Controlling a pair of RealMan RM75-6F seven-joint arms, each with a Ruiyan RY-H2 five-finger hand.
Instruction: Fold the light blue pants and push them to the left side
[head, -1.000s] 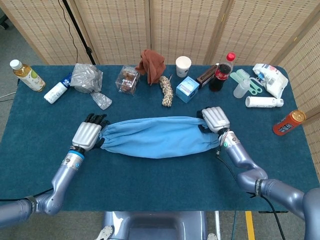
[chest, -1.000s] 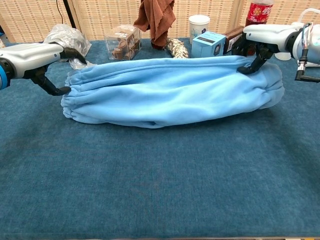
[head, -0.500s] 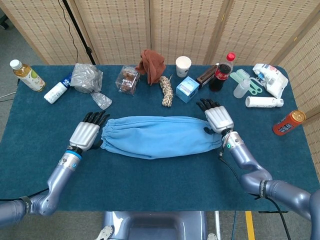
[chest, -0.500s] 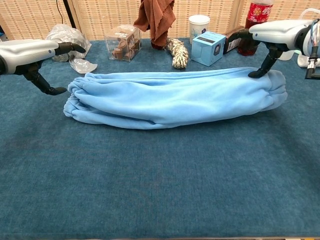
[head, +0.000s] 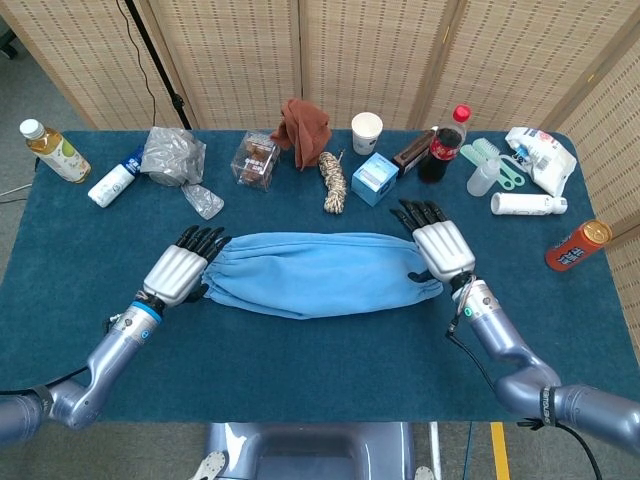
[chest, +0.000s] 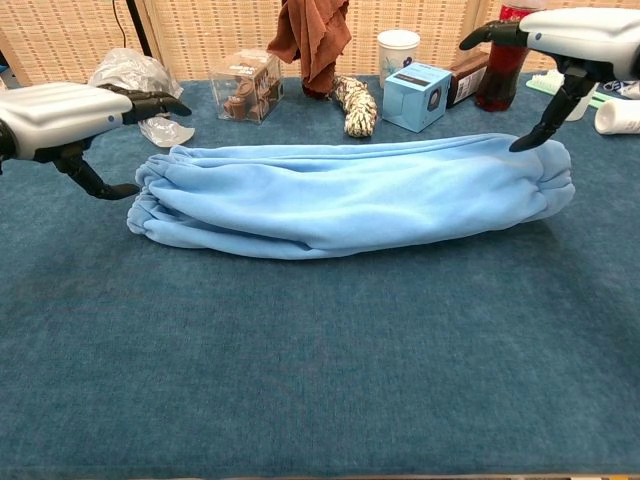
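The light blue pants (head: 315, 272) (chest: 350, 195) lie folded into a long band across the middle of the blue table, ends gathered. My left hand (head: 180, 268) (chest: 60, 110) hovers palm down at the band's left end, fingers spread, holding nothing; its thumb hangs just beside the cloth. At the right end my right hand (head: 440, 248) (chest: 570, 35) floats above the pants, fingers extended, thumb pointing down near the cloth without gripping it.
Along the far edge stand a clear snack box (head: 258, 160), brown cloth (head: 303, 128), rope bundle (head: 333, 182), paper cup (head: 367, 132), blue box (head: 376, 178) and cola bottle (head: 445, 145). A foil bag (head: 172, 157) and bottles lie far left; toiletries and an orange can (head: 578, 245) far right.
The right hand released the pants' end and lifted off; the band dropped flat and settled. The right hand has risen higher since half a second ago.
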